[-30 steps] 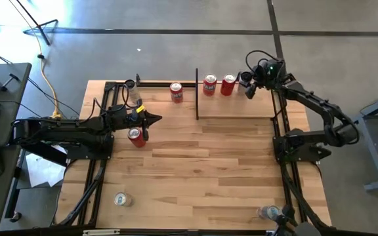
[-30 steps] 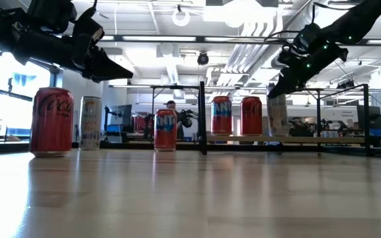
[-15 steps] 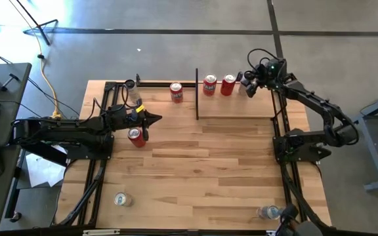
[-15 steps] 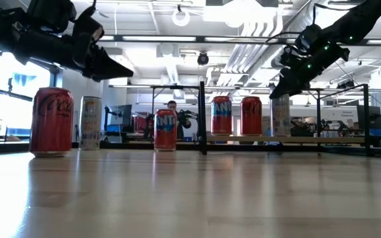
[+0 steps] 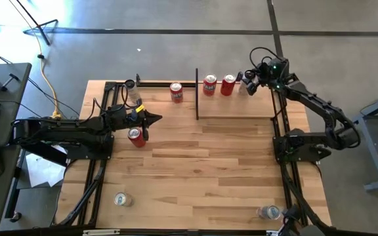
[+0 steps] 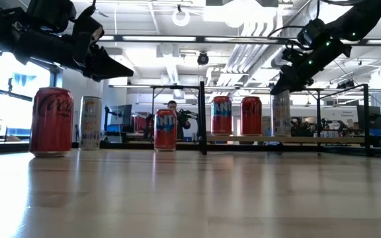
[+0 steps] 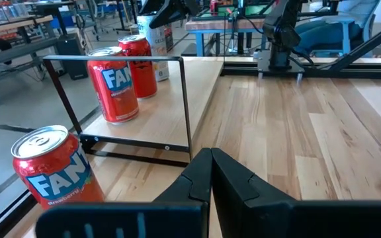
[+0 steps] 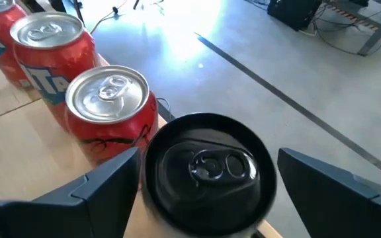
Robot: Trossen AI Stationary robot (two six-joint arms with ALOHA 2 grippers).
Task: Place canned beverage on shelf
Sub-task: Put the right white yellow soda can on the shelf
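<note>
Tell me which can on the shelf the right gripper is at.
The pale can with the dark top, at the row's end on the shelf; the right gripper straddles it, beside two red cans.

In the right wrist view the black-topped can [image 8: 207, 168] is cut off by the frame's edge, its label unseen. In the high view, that can is partly hidden under the right gripper [image 5: 247, 83] at the shelf's [image 5: 238, 108] one-o'clock corner.
</note>
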